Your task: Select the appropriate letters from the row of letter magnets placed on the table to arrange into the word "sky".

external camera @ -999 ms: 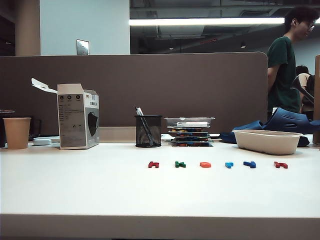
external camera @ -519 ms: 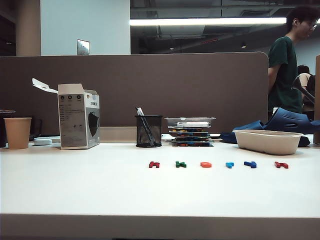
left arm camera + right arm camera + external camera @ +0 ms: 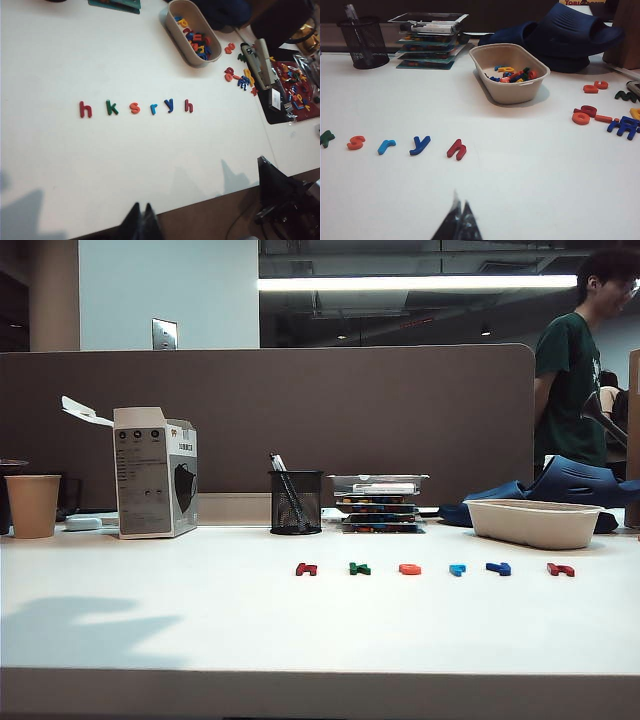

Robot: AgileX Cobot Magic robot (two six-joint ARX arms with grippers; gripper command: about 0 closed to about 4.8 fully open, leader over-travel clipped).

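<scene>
Six letter magnets lie in a row on the white table point(image 3: 200, 620), reading h k s r y h. Among them are the green k point(image 3: 360, 568) point(image 3: 111, 107), the orange-red s point(image 3: 410, 569) point(image 3: 134, 107) point(image 3: 356, 143) and the dark blue y point(image 3: 498, 568) point(image 3: 169, 104) point(image 3: 420, 144). My left gripper point(image 3: 142, 206) is shut and empty, high above the table's front edge, well short of the row. My right gripper point(image 3: 459, 200) is shut and empty, nearer me than the red h point(image 3: 456, 149). Neither gripper shows in the exterior view.
A beige bowl point(image 3: 535, 523) point(image 3: 509, 72) with several loose letters stands behind the row's right end. More letters point(image 3: 600, 117) lie scattered to its right. At the back stand a mesh pen cup point(image 3: 296, 502), stacked trays point(image 3: 380, 502), a box point(image 3: 155, 472) and a paper cup point(image 3: 32, 505).
A broad shadow has spread over the table's near left corner in the exterior view. The letters have not moved.
</scene>
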